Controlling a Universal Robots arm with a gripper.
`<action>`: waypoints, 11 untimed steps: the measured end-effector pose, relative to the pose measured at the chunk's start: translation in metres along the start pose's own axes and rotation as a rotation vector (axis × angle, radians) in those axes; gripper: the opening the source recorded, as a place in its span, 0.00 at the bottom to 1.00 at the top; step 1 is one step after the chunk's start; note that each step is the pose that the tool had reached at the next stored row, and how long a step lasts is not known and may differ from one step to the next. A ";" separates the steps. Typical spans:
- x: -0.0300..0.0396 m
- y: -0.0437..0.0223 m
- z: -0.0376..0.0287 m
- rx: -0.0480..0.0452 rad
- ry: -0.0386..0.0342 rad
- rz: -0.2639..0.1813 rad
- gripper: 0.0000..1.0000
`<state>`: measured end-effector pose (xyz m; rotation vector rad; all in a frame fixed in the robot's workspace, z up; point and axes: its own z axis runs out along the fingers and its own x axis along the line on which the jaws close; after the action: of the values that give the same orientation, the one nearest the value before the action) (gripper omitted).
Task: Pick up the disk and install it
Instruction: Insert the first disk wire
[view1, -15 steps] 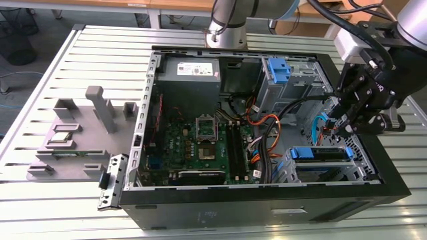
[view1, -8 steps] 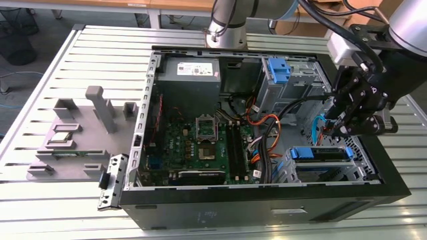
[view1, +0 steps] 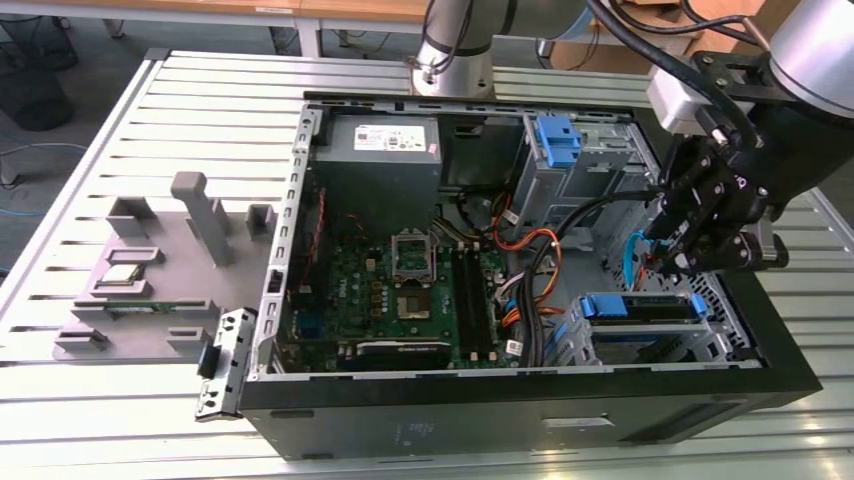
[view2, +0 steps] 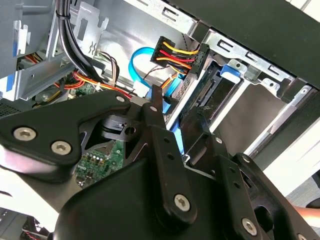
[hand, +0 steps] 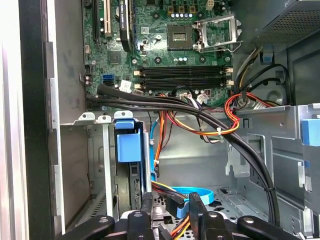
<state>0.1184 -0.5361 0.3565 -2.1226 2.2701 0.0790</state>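
The disk (view1: 641, 307) sits in the lower drive cage, at the lower right of the frame in the exterior view, inside the open computer case (view1: 534, 420) on the slatted desk (view1: 134, 420). The hand (view1: 674, 268) hangs just above it, fingers a modest way apart with nothing clamped between them.

There's a lot crowded round that corner. A thick black cable bundle (hand: 200, 112) and a tangle of orange, red and yellow wires (hand: 225, 125) run right beside the cage. A looped blue flat cable (hand: 195, 192) lies directly under the fingertips. Farther back in the case are the green circuit board (view1: 400, 290), the grey power supply (view1: 380, 140) and a blue bracket (view1: 557, 140) on the upper cage. A grey fixture (view1: 147, 270) stands on the desk, well apart at the exterior view's left.

In the first wrist view the disk (hand: 127, 145) stands on edge, blue handle end towards the circuit board, its dark body running lengthwise back from the handle into the cage.

The second wrist view looks past the black fingers (view2: 155, 107). It catches the disk's (view2: 234, 70) blue handle and a black power plug (view2: 177, 52) with coloured wires just beside the cage.
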 end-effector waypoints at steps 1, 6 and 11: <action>0.0000 0.0000 0.0000 0.0000 0.0000 0.000 0.42; 0.0001 0.0001 0.0011 0.0000 0.0006 0.000 0.42; 0.0001 0.0001 0.0012 0.0000 0.0005 0.000 0.42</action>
<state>0.1182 -0.5361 0.3554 -2.1228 2.2703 0.0785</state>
